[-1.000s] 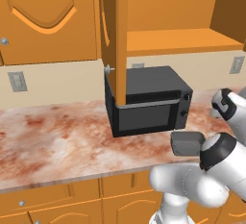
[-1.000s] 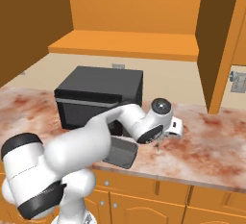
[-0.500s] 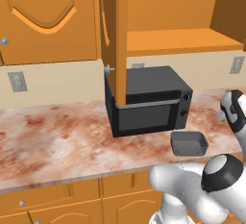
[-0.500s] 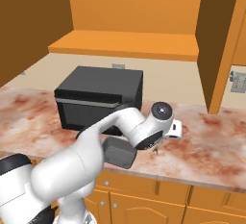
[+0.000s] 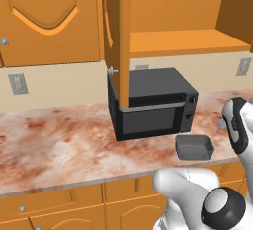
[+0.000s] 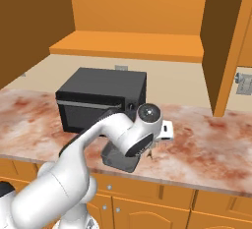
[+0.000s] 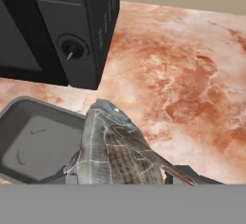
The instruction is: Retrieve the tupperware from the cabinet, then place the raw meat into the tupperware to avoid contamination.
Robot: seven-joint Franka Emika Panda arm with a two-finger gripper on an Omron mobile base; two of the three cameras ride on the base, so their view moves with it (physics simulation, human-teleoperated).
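Fish (image 7: 115, 151) is what the raw meat turns out to be, a whole grey scaly one, and in the hand view it sits right between the gripper (image 7: 120, 180) fingertips, so the jaws are clamped on it, part-way closed around its body. Its head end pokes up toward the microwave (image 7: 57, 26), and the body hangs just to the right of the tupperware (image 7: 38, 141), which is empty inside.

From the left base view the tupperware (image 5: 194, 147) sits on the marbled reddish counter (image 5: 54, 145) just in front of the microwave's (image 5: 150, 105) right front corner, close to the counter edge. It's out of the cabinet (image 5: 118, 36) already; the cabinet door hangs open, edge-on, right above the microwave, with its little silver knob (image 5: 111, 70) at the bottom.

Right base view has the arm reaching across, wrist over the tupperware (image 6: 118, 160), which is partly hidden behind it. A wall outlet (image 5: 17, 83) sits on the backsplash off to the left.
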